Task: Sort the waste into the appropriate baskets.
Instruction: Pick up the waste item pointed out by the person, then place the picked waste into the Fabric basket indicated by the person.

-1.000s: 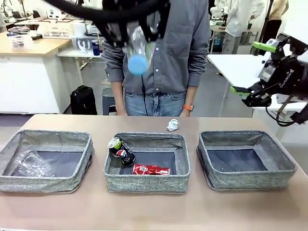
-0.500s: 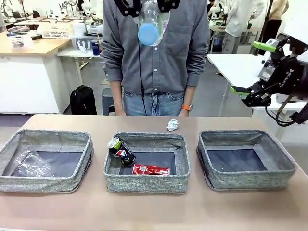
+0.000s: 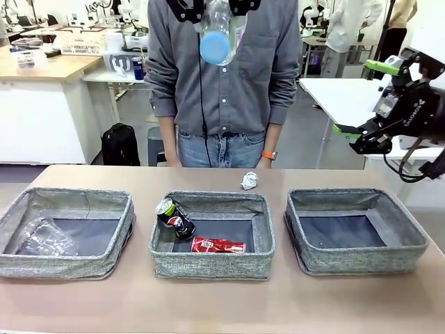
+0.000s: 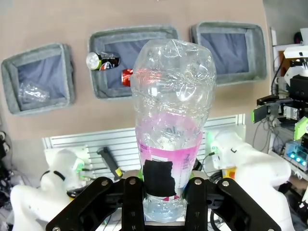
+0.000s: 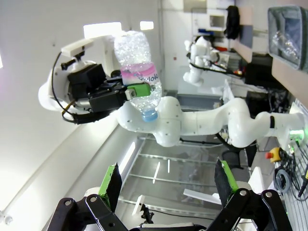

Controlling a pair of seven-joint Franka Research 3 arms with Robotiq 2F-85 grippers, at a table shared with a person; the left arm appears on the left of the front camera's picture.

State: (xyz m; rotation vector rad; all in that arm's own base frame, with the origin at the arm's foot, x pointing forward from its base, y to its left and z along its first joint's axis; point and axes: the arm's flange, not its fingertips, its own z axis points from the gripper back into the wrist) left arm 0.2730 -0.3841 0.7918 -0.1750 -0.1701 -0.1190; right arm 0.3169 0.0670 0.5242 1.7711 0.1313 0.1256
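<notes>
The clear plastic bottle (image 3: 217, 35) had risen, then held steady high above the baskets (image 3: 208, 266), its cap end clenched in the left gripper (image 4: 164, 188). The right gripper (image 5: 168, 180) waited aside, fingers spread and empty. The left basket (image 3: 62, 266), with its crushed plastic (image 3: 45, 238), looked the bottle's likely home.

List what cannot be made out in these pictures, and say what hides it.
1. Front view: the top edge cuts off the left arm, so all above its fingers is hidden.
2. Left wrist view: the bottle covers most of the red can in the middle basket.
3. Front view: the clear plastic in the left basket is too see-through to count its pieces.
</notes>
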